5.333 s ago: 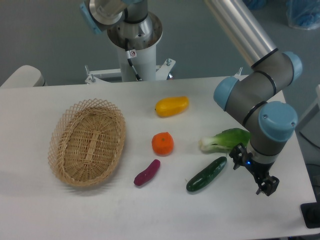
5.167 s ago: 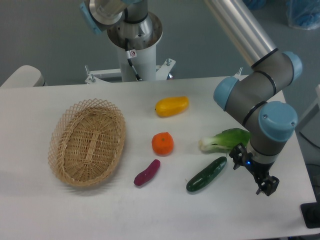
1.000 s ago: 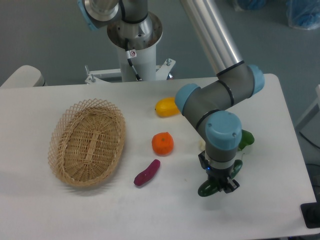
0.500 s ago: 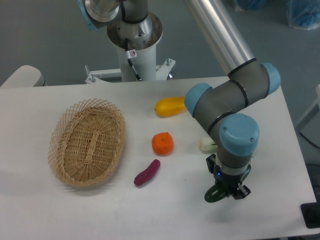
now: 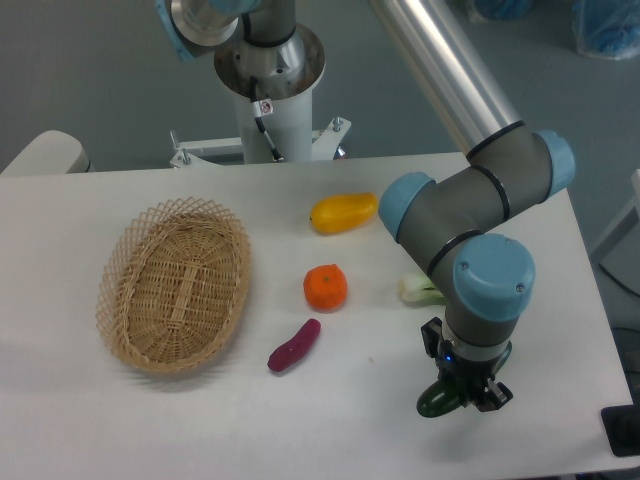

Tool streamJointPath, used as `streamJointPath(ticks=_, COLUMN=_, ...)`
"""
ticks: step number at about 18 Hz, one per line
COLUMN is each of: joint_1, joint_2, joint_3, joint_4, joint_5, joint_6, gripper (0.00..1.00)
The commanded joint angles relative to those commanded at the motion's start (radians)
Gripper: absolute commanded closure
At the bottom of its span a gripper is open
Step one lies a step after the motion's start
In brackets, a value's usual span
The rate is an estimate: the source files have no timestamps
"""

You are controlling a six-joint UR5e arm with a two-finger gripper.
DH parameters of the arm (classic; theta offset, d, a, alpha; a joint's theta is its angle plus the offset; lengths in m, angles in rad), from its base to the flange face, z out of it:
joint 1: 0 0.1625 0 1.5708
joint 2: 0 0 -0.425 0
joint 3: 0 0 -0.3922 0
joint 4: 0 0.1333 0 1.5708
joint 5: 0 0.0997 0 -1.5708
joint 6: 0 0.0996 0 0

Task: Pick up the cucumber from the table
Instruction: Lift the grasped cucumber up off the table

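Observation:
The cucumber (image 5: 435, 402) is a dark green glossy piece, mostly hidden under the wrist; only its two ends show at the front right of the white table (image 5: 300, 430). My gripper (image 5: 467, 392) points down over it and is shut on the cucumber, which looks held a little above the tabletop. The arm's grey and blue wrist covers the rest of it.
A wicker basket (image 5: 175, 283) lies at the left. An orange (image 5: 325, 286), a yellow pepper-like piece (image 5: 343, 212) and a small purple piece (image 5: 293, 344) sit mid-table. The white stem of a leafy vegetable (image 5: 418, 290) peeks out beside the arm. The table's front edge is close below the gripper.
The gripper left the right side, came over the cucumber and shut on it. In the last second it has carried the cucumber to the right and toward the front edge.

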Motion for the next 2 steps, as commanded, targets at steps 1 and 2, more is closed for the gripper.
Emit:
streamJointPath(ticks=1, joint_1=0.0, joint_2=0.0, joint_3=0.0, joint_4=0.0, joint_5=0.0, joint_6=0.0, gripper=0.72)
streamJointPath(ticks=2, joint_1=0.0, joint_2=0.0, joint_3=-0.003, joint_4=0.0, joint_5=0.0, joint_6=0.0, gripper=0.72)
